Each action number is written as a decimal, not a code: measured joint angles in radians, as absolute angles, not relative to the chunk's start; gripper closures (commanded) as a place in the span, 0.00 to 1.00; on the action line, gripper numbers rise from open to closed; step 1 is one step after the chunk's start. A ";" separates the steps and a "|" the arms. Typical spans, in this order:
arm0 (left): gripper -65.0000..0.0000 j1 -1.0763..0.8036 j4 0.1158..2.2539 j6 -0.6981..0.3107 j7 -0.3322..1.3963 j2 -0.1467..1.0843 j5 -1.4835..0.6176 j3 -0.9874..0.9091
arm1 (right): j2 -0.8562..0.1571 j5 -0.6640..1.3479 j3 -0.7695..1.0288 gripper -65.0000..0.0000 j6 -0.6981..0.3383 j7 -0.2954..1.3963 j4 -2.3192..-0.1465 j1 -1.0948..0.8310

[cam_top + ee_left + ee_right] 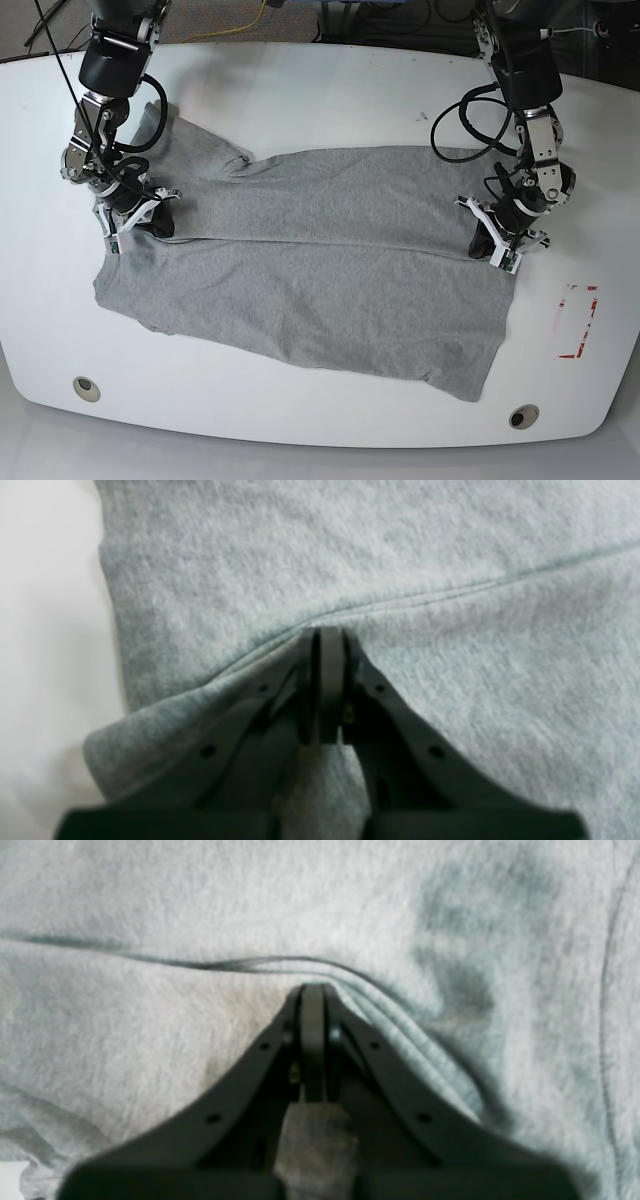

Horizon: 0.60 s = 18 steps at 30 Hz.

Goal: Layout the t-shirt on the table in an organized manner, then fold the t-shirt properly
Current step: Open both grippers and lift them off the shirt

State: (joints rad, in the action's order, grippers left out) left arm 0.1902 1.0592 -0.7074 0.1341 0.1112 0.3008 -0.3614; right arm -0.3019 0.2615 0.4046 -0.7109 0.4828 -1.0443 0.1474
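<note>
The grey t-shirt [320,290] lies spread across the white table [330,90], its far part folded forward so that a straight fold edge runs across the middle. My left gripper [487,247] sits at the right end of that edge. In the left wrist view the left gripper [327,630] is shut, with the t-shirt's [425,555] seamed edge running into its tips. My right gripper [150,222] is at the left end, near a sleeve. In the right wrist view the right gripper [313,987] is shut on a ridge of the t-shirt [150,1040]. No lettering shows.
A red rectangular outline [580,322] marks the table at the right edge. Two small round holes [86,387] [518,416] sit near the front edge. Cables hang off both arms at the back. Bare table [40,630] shows left of the cloth.
</note>
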 measured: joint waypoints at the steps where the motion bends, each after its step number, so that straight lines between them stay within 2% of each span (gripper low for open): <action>1: 1.00 0.191 1.059 -0.707 0.134 0.111 0.303 -0.361 | -0.302 0.262 0.405 1.00 -0.711 0.485 -1.045 0.149; 4: 1.00 0.188 1.075 -0.707 0.146 0.109 0.309 -0.360 | -0.299 0.251 0.403 0.99 -0.706 0.534 -1.088 0.146; 7: 1.00 0.176 1.129 -0.708 0.180 0.105 0.329 -0.358 | -0.296 0.218 0.405 0.90 -0.699 0.644 -1.199 0.118; 9: 1.00 0.162 1.174 -0.707 0.202 0.104 0.348 -0.358 | -0.290 0.205 0.430 0.81 -0.699 0.712 -1.301 0.080; 11: 1.00 0.139 1.219 -0.699 0.200 0.106 0.347 -0.360 | -0.285 0.225 0.475 0.66 -0.698 0.737 -1.403 0.034; 14: 1.00 0.110 1.294 -0.700 0.195 0.112 0.345 -0.362 | -0.289 0.250 0.530 0.50 -0.686 0.781 -1.551 -0.021; 18: 0.93 0.096 1.365 -0.701 0.203 0.109 0.338 -0.364 | -0.278 0.274 0.563 0.37 -0.685 0.830 -1.683 -0.052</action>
